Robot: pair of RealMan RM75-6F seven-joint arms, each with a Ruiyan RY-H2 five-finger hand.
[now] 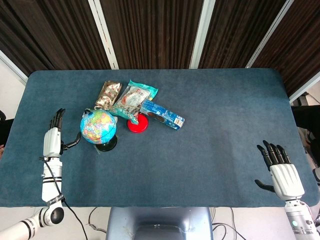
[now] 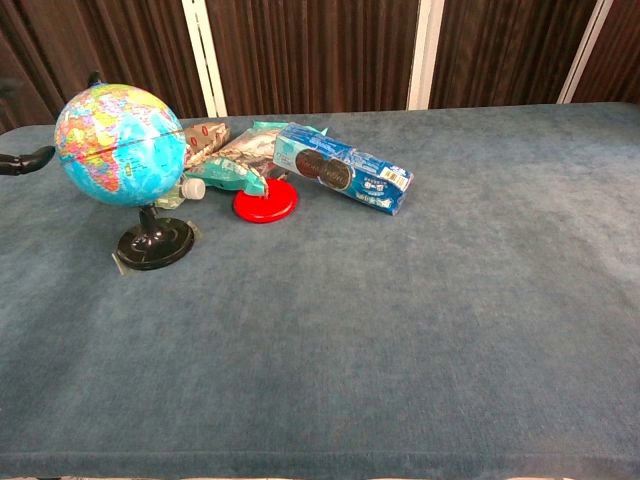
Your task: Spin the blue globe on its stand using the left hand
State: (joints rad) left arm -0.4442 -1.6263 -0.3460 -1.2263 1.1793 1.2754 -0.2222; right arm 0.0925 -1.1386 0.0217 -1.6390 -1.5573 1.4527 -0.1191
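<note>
Globe [image 1: 98, 126] stands on its black base [image 1: 106, 144] at the left of the blue table [image 1: 210, 130], seen from the head view. The left hand [image 1: 52, 140] is just left of it, fingers straight and spread, thumb pointing toward the globe but apart from it, holding nothing. Just right of the globe lie a red disc [image 1: 137, 124], a blue biscuit box [image 1: 162, 114], and farther back two snack bags [image 1: 131, 99]. The right hand [image 1: 283, 175] hovers near the right front edge, well apart from everything, fingers spread and empty.

In the chest view the globe [image 2: 122, 144] tilts on its stand [image 2: 155, 243] at far left. Only a dark fingertip of the left hand [image 2: 25, 160] shows at the left edge, not touching the globe. The box [image 2: 343, 167] and disc [image 2: 265, 205] lie to the right.
</note>
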